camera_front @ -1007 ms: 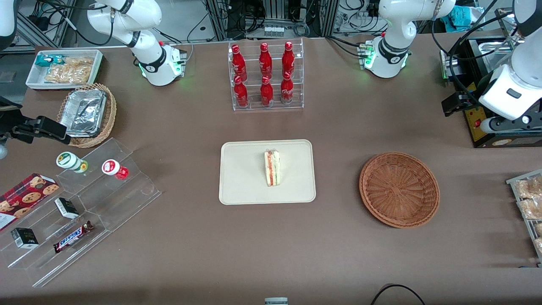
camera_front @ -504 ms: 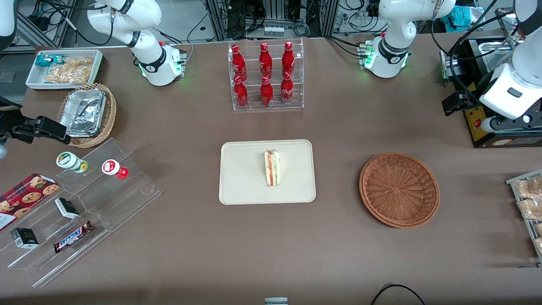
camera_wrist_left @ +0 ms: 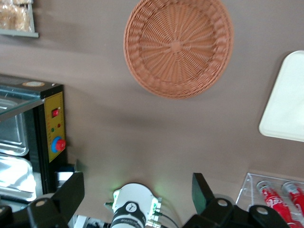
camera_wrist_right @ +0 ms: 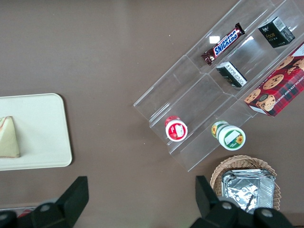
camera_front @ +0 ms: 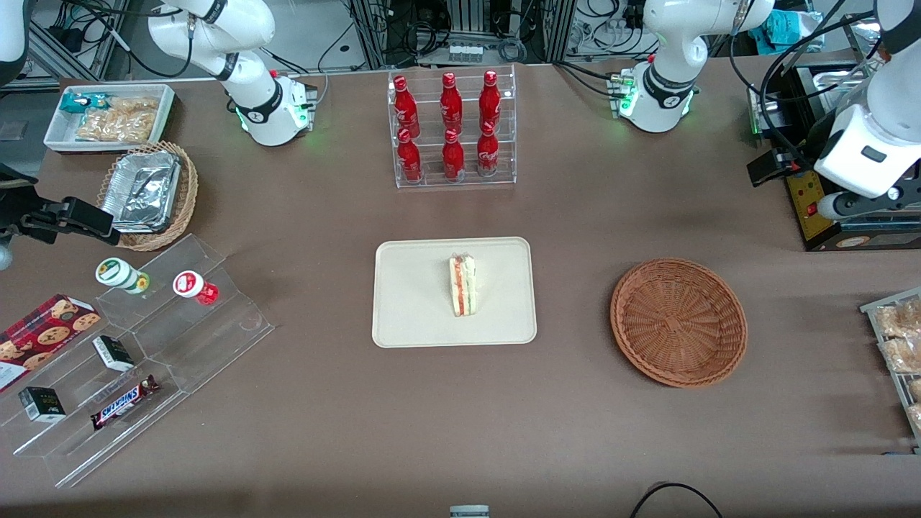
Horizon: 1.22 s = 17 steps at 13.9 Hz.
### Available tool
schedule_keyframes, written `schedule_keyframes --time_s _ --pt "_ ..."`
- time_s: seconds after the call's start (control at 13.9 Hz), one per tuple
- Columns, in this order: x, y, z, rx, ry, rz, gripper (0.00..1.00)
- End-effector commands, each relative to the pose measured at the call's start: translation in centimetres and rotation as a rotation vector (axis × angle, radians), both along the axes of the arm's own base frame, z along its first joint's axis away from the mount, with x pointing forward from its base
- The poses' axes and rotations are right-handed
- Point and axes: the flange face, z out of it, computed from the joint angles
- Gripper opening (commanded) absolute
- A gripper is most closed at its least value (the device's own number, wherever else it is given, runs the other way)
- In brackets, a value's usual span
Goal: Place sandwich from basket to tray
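Sandwich (camera_front: 463,285) on tray (camera_front: 410,316): soft, light, crushable; I'd pinch the bread faces gently; gripper (camera_wrist_left: 137,192) spread wide, empty, high above table.

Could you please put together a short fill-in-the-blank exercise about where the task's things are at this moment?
1. The sandwich rests on the ____.
2. The basket holds ____.
3. The gripper hangs toward the working arm's end of the table with its jaws ____.
4. The rack farther from the front camera than the tray holds ____ red bottles.

Missing words: tray; nothing; open; six
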Motion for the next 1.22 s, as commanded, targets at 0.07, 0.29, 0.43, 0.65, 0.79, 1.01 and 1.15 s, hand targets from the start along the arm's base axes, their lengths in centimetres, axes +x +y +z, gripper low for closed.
schedule_keyframes --time_s 0.07,0.29,0.43,0.65,0.79,1.01,1.15 --pt "1.1 -0.3 2.2 -0.089 -0.114 -0.054 1.00" --pt "1.6 0.9 2.4 -0.153 -0.141 -0.147 1.00" --pt "1.6 1.0 2.3 -0.152 -0.140 -0.147 1.00" --pt "1.6 1.1 2.3 -0.146 -0.139 -0.140 1.00" --pt "1.6 1.2 2.1 -0.138 -0.131 -0.140 1.00" --pt "1.5 2.3 2.0 -0.104 -0.121 -0.123 1.00" --pt "1.3 2.5 1.8 -0.085 -0.106 -0.118 1.00"
